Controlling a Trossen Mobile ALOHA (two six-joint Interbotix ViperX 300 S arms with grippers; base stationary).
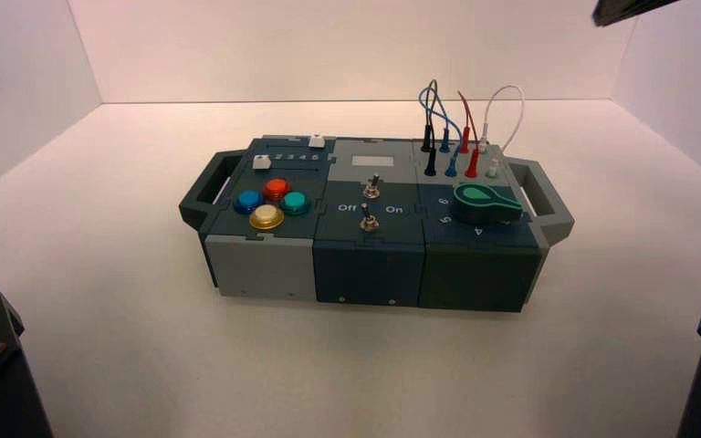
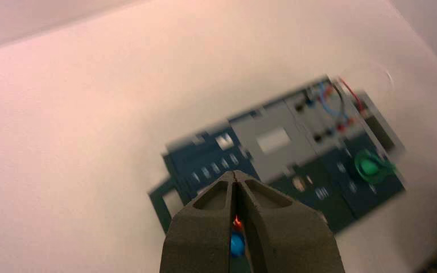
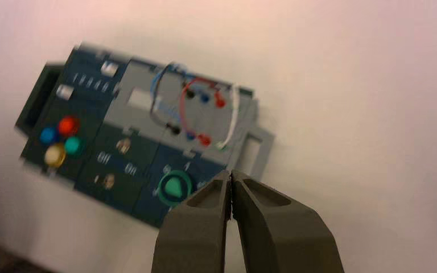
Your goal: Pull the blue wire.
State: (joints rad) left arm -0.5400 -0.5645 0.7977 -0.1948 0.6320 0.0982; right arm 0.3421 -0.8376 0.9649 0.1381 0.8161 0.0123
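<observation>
The blue wire (image 1: 444, 140) is plugged in at both ends in the jack field at the back right of the box (image 1: 365, 265), between the black and red wires, and its thin loop rises behind the plugs. It also shows in the right wrist view (image 3: 155, 91) and the left wrist view (image 2: 330, 103). My left gripper (image 2: 236, 175) is shut and empty, held well away from the box on its left side. My right gripper (image 3: 231, 173) is shut and empty, held off the box near the knob end. Only the tip of my right gripper shows in the high view.
A black wire (image 1: 429, 155), a red wire (image 1: 471, 162) and a white wire (image 1: 504, 114) stand beside the blue one. A green knob (image 1: 484, 203) sits in front of the jacks. Two toggle switches (image 1: 371, 187) are mid-box, with coloured buttons (image 1: 272, 203) and white sliders (image 1: 261, 162) on the left.
</observation>
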